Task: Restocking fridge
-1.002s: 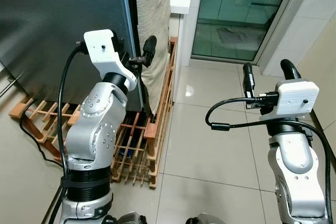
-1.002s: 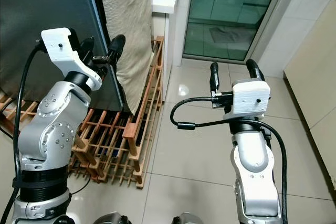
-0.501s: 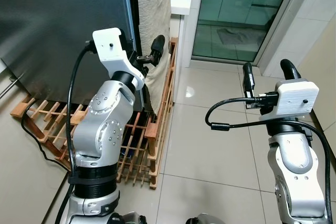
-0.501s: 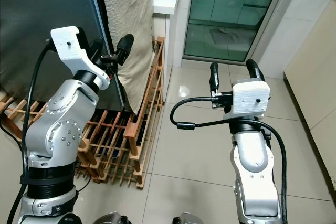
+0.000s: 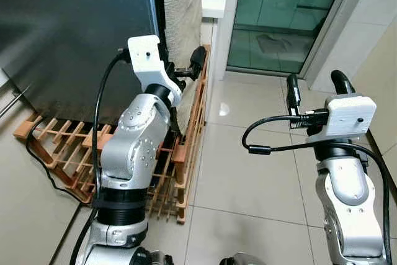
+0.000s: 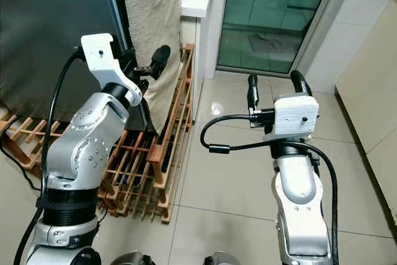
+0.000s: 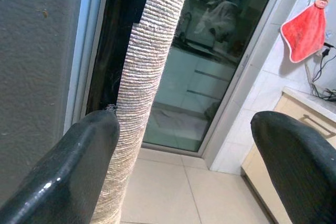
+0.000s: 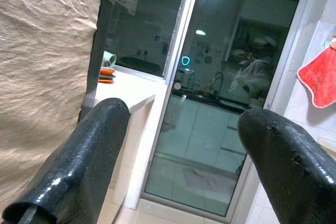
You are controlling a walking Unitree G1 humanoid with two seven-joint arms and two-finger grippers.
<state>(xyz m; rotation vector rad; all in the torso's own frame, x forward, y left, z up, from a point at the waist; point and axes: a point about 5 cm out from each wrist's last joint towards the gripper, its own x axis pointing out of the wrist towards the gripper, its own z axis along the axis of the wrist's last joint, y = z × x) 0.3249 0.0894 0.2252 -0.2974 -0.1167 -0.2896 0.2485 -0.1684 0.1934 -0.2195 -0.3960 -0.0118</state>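
The left gripper (image 7: 184, 171) is raised at the edge of the dark fridge door (image 5: 68, 23), its fingers spread wide and holding nothing, one finger (image 7: 68, 171) just beside the beige ribbed cloth (image 7: 144, 77) hanging along that edge. The right gripper (image 8: 184, 166) hovers over the tiled floor (image 5: 248, 172), likewise spread and empty, well apart from the fridge.

The left arm (image 5: 133, 153) hides part of the wooden rack (image 5: 186, 147), and the dark fridge (image 5: 68, 29) is cut off.
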